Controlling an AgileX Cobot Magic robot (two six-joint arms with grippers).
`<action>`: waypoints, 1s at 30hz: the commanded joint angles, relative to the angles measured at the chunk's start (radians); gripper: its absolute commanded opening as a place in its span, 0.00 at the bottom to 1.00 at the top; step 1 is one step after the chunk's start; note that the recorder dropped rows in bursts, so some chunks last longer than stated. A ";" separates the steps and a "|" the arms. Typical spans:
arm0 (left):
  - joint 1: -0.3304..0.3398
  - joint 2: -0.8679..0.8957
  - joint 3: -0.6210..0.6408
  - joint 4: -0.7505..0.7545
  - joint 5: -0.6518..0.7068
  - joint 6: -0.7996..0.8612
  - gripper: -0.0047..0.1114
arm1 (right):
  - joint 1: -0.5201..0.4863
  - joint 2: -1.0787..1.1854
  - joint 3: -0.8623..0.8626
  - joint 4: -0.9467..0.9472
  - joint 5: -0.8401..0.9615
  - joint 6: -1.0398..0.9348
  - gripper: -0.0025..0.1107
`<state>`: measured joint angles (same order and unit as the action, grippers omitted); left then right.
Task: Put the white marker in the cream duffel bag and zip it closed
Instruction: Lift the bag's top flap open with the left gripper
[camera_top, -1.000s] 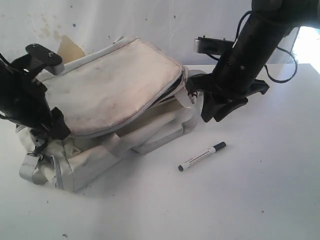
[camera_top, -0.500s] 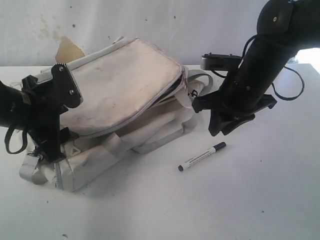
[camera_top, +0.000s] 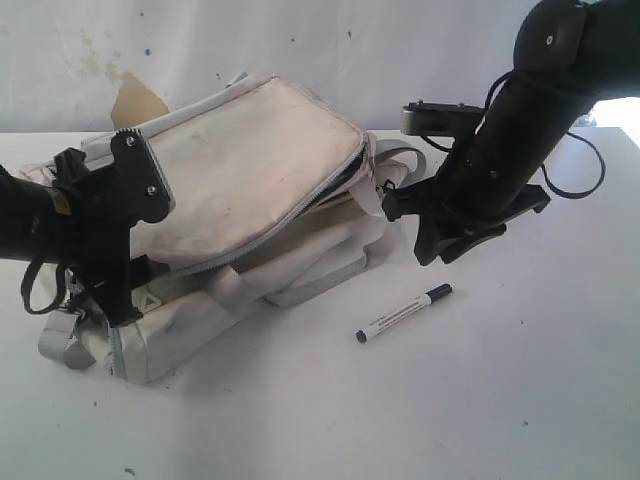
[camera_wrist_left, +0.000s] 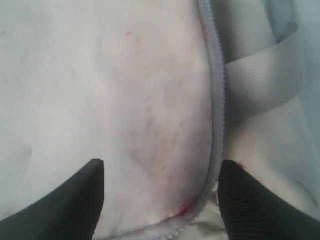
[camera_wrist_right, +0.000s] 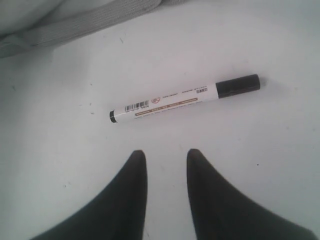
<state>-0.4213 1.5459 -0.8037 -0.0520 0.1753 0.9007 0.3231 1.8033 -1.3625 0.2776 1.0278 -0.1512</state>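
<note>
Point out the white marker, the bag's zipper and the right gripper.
white marker (camera_wrist_right: 175, 102), right wrist view, on the white barrel.
zipper (camera_wrist_left: 219, 100), left wrist view, grey teeth along flap edge.
right gripper (camera_wrist_right: 166, 155), right wrist view, midway between fingertips.

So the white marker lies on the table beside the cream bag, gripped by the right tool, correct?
No: the right wrist view shows the right tool apart from the white marker, not gripping it. The marker does lie on the table beside the cream bag.

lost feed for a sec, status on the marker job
Left gripper open over cream duffel bag flap. Right gripper part open, empty, pointed at white marker lying on table. Nothing in the way.
</note>
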 joint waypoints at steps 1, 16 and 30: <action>-0.030 0.058 0.008 -0.018 -0.029 0.004 0.64 | -0.005 -0.010 0.005 -0.004 0.007 -0.012 0.25; -0.030 0.142 0.008 -0.018 -0.123 -0.012 0.27 | -0.005 -0.010 0.005 0.001 0.021 -0.012 0.25; -0.024 -0.010 -0.111 -0.048 -0.123 -0.333 0.04 | -0.005 -0.010 0.005 0.001 -0.006 -0.012 0.26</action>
<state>-0.4476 1.5665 -0.8836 -0.0819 0.0581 0.6796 0.3231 1.8033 -1.3625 0.2776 1.0309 -0.1530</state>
